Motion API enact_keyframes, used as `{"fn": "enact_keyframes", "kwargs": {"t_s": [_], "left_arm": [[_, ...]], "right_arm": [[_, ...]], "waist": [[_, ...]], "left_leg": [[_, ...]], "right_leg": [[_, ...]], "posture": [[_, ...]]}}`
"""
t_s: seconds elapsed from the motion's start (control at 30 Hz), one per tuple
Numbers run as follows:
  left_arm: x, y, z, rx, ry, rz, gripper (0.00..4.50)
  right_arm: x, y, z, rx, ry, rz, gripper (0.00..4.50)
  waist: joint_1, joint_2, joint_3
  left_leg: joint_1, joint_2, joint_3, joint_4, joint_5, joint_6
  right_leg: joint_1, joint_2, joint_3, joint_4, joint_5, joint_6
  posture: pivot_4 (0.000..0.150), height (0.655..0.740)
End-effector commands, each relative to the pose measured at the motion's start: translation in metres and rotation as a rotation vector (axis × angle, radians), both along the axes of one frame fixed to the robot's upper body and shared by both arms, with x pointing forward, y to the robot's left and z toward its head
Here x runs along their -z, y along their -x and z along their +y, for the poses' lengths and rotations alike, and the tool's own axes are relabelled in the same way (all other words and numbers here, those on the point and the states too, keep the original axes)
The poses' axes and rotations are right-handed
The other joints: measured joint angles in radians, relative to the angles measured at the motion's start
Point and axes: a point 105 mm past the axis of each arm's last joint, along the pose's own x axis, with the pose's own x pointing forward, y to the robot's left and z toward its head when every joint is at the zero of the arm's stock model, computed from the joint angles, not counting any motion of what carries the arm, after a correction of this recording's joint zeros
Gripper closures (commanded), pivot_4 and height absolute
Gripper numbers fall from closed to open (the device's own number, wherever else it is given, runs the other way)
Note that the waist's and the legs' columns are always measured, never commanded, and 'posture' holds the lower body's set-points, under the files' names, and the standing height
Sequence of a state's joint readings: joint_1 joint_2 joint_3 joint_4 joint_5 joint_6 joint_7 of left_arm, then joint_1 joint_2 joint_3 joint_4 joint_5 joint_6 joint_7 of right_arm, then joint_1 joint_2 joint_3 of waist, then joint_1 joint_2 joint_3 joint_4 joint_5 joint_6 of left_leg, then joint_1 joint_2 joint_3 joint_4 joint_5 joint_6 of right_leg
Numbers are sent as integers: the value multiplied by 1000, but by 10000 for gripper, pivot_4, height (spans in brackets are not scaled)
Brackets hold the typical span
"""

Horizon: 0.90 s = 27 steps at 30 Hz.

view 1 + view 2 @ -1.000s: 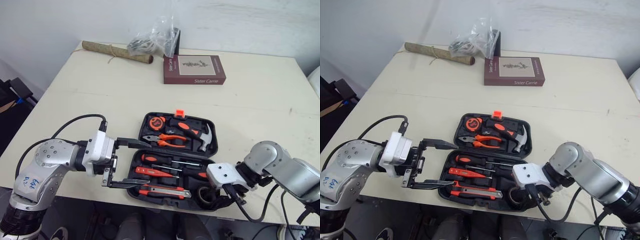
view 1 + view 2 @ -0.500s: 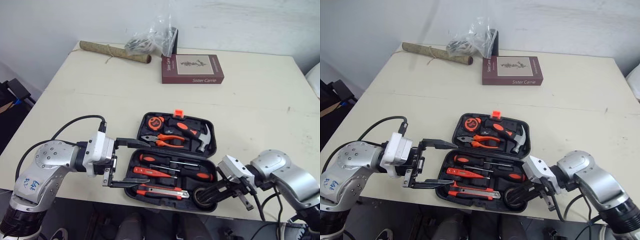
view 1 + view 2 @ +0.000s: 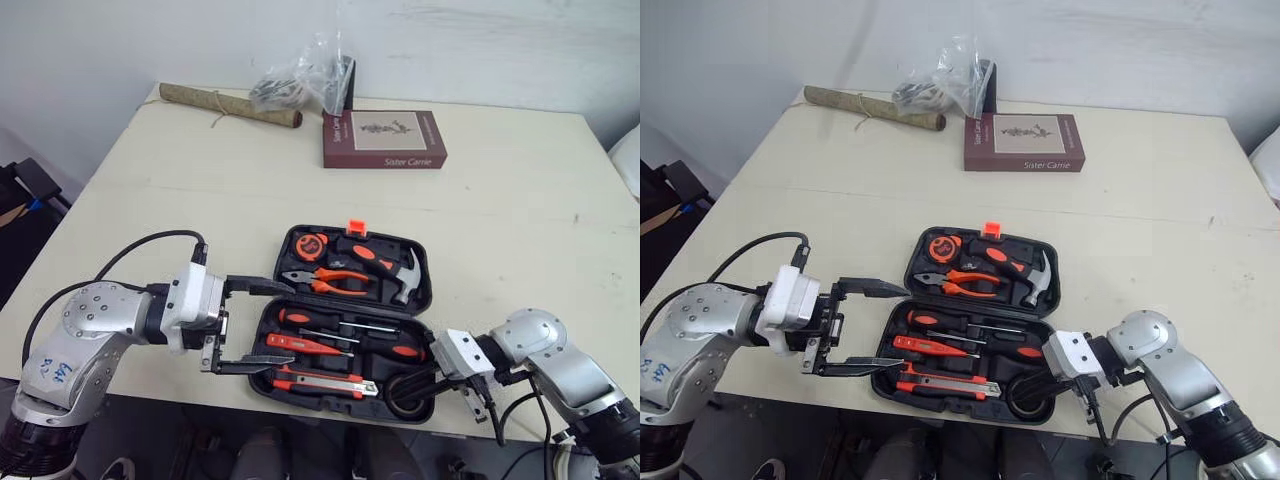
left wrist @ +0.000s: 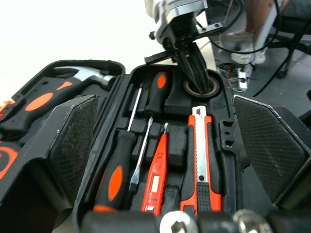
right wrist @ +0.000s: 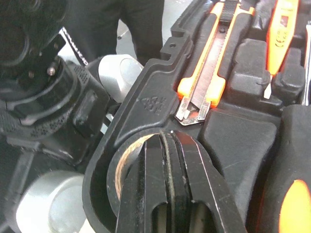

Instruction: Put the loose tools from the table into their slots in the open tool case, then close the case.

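The black tool case (image 3: 432,296) lies open near the table's front edge. Its far half holds a hammer (image 3: 397,270), pliers (image 3: 330,280) and a tape measure (image 3: 312,243). The near half holds screwdrivers (image 3: 350,335), an orange utility knife (image 3: 322,382) and a black tape roll (image 3: 405,396) in the round slot at its right corner. My left gripper (image 3: 293,325) stands open, its fingers straddling the near half's left end. My right gripper (image 3: 403,387) is shut, its tips resting in the tape roll (image 5: 121,162).
A dark red book (image 3: 385,138), a clear plastic bag (image 3: 305,78) and a brown tied roll (image 3: 230,103) lie at the table's far side. The case's near rim sits right at the table's front edge.
My right arm has turned its hand and closed its gripper, its fingers now pointing sideways into the tape roll. The left gripper has shifted slightly left and stays open.
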<state>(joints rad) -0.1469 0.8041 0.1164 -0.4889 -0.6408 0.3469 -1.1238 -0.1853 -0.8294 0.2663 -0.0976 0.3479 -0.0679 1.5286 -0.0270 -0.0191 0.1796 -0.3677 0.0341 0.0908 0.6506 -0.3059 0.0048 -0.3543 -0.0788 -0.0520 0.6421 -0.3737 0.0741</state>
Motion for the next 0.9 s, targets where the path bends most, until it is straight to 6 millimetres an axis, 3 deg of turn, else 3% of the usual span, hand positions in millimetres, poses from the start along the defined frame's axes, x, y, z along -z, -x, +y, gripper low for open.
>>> {"fn": "enact_keyframes", "kwargs": {"t_s": [0.03,0.1,0.17,0.27,0.33,0.47,0.53,0.67,0.9], "left_arm": [[-4,-9,12,-86,17,-20,0],[-4,-16,21,-155,42,-17,0],[-2,-23,36,-238,66,-17,0],[5,-32,56,-359,67,-15,8977],[19,-36,68,-431,22,16,17695],[41,-50,70,-504,-11,61,37229],[53,-59,66,-523,-30,86,44531],[69,-72,54,-517,-54,129,44531],[79,-90,31,-467,-78,127,44531]], "right_arm": [[8,-4,-4,61,-2,37,44054],[-13,-8,1,121,-103,77,44054],[-35,-8,-7,200,-123,165,44054],[-68,-17,-22,356,-211,198,45000],[-79,-27,-41,486,-236,172,45000],[-55,-39,-79,675,-136,124,45000],[-37,-44,-89,726,-91,99,45000],[-14,-44,-89,727,-38,100,45000],[-7,-51,-59,684,-59,110,45000]], "waist": [[0,-1,0],[-2,0,0],[-3,2,1],[1,4,3],[1,4,3],[8,3,2],[13,3,2],[15,3,2],[-1,3,2]], "left_leg": [[0,0,0,0,0,0],[0,1,0,0,0,0],[0,1,0,0,0,0],[-2,0,0,0,0,0],[-2,0,-1,-1,0,0],[-3,0,0,-1,0,1],[-2,-1,0,-1,-1,1],[-3,-1,1,-1,0,1],[-3,0,2,-1,1,-1]], "right_leg": [[0,0,0,0,0,0],[0,0,0,0,0,0],[-1,0,0,1,0,0],[-3,-1,0,2,0,0],[-3,-1,-1,1,0,0],[-3,-1,-1,0,0,0],[-2,-1,-1,0,0,0],[-5,-1,0,2,0,0],[-5,0,0,3,0,0]], "posture": [[1500,7400],[1500,7400],[1500,7400],[1500,7400],[1500,7400],[1500,7400],[1500,7400],[1500,7400],[1500,7400]]}}
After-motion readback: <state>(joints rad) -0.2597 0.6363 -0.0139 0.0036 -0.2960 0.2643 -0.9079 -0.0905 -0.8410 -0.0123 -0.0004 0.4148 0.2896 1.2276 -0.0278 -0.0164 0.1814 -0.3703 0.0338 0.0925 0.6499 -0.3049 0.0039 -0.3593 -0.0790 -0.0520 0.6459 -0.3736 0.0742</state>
